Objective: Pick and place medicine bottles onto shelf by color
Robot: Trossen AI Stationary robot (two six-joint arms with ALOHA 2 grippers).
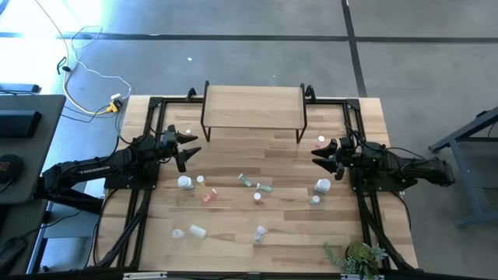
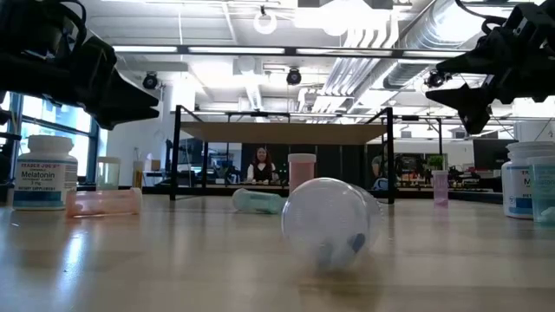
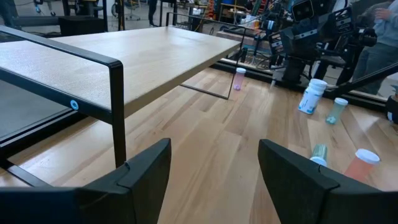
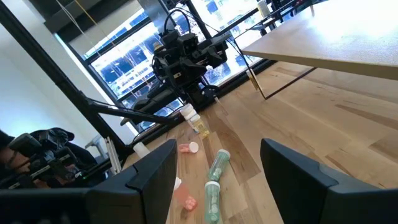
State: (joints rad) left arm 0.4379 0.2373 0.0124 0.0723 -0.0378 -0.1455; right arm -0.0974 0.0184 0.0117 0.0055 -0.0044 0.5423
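The medicine bottles lie scattered on the tabletop in front of the shelf (image 1: 253,105), a light-wood board on black legs at the far edge. Among them are a white bottle (image 1: 185,183), an orange one (image 1: 208,197), two green ones (image 1: 246,180) (image 4: 219,163), a pink one (image 1: 320,141) standing near the shelf's right leg, and a clear jar (image 2: 329,221) on its side. My left gripper (image 1: 189,146) hangs open above the table, left of the shelf's front. My right gripper (image 1: 317,154) hangs open on the right, just by the pink bottle. Neither touches anything.
The shelf top (image 3: 124,56) carries nothing. More bottles lie toward the near edge (image 1: 198,230) (image 1: 260,233), and a white one (image 1: 322,186) stands near the right arm. A small plant (image 1: 358,255) sits at the near right corner. Black frame rails (image 1: 148,140) run along both table sides.
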